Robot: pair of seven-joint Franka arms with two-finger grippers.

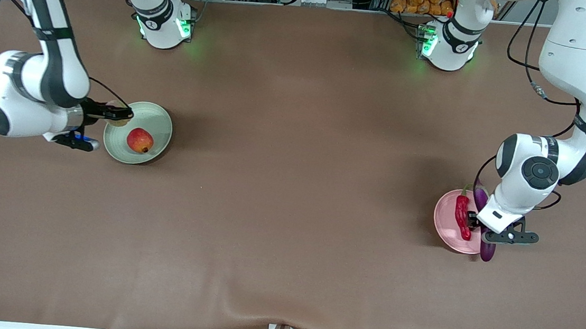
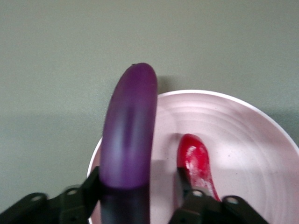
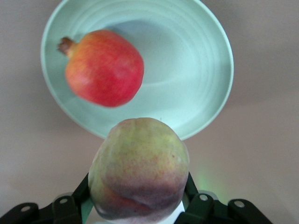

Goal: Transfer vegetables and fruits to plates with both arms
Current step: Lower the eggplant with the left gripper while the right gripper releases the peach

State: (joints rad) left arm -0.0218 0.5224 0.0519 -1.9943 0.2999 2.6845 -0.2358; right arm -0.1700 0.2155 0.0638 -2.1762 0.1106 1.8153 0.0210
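Right gripper [image 1: 118,114] was clamped on the peach [image 3: 140,168], hanging over the rim of the green plate [image 1: 163,119] at the right arm's end of the table. The pomegranate [image 1: 140,140] sat in that plate already. The peach looked soft and bruisable, so I judged a light squeeze across its middle best.

At the left arm's end, the left gripper [image 1: 473,221] was low over the pink plate [image 1: 445,216]. Its jaws were parted around the eggplant [image 1: 487,251], 1 finger [image 2: 189,196] standing clear of it. The eggplant lay beside the chili [image 1: 462,217], its tip overhanging the rim nearer the camera. It looked glossy, slippery and firm, and probably wanted a mid-length hold.
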